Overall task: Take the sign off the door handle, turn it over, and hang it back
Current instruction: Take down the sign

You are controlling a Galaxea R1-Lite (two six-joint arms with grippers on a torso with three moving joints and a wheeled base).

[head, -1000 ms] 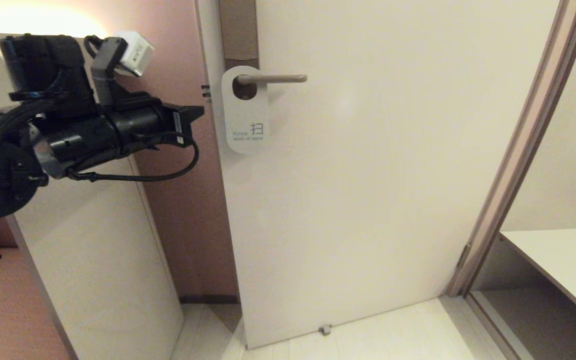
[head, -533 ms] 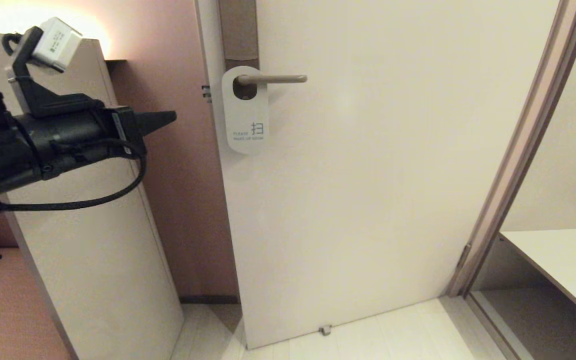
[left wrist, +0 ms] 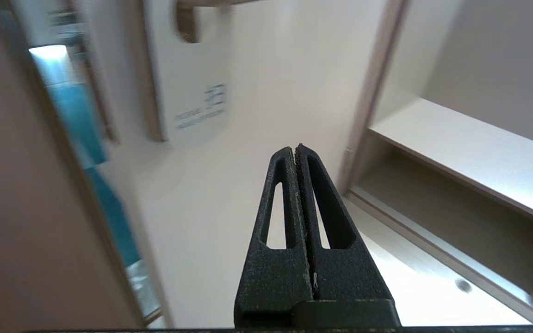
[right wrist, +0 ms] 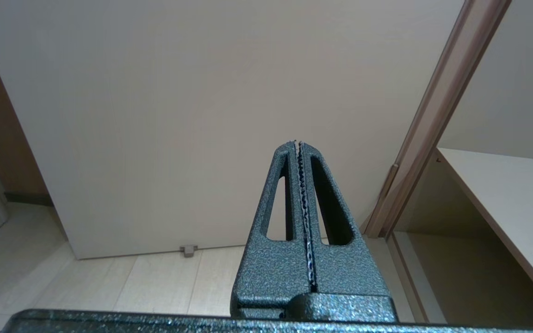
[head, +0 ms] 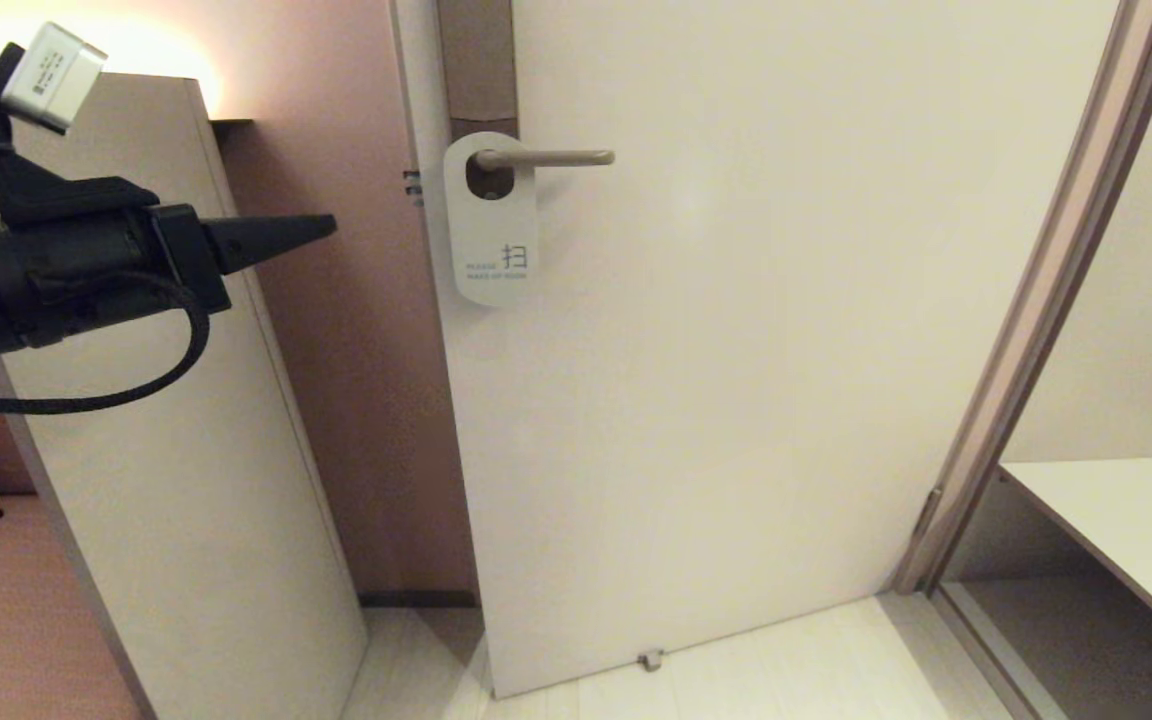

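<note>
— The left gripper (head: 321, 228), where is it? And what are its fingers doing?

— It is held out level at the left of the head view, in front of the pinkish wall, pointing toward the door (head: 736, 400). Its two black fingers are pressed flat together with nothing between them, and it is well apart from the sign.

— And the sign (head: 491, 225)?

— Hanging on the door handle (head: 546, 157), near the door's upper left corner. The lever passes through its oval hole, and the white side with "MAKE UP ROOM" faces out. It lies flat against the door, just beside the latch-side edge.

— Does the left wrist view agree?

— Yes. The sign (left wrist: 188, 92) shows white beyond the fingertips, up and off to one side, though blurred.

— The right gripper (right wrist: 299, 142)?

— Seen only in its own wrist view, fingers closed on nothing, aimed low at the door, with the pale floor (right wrist: 155, 282) below.
</note>
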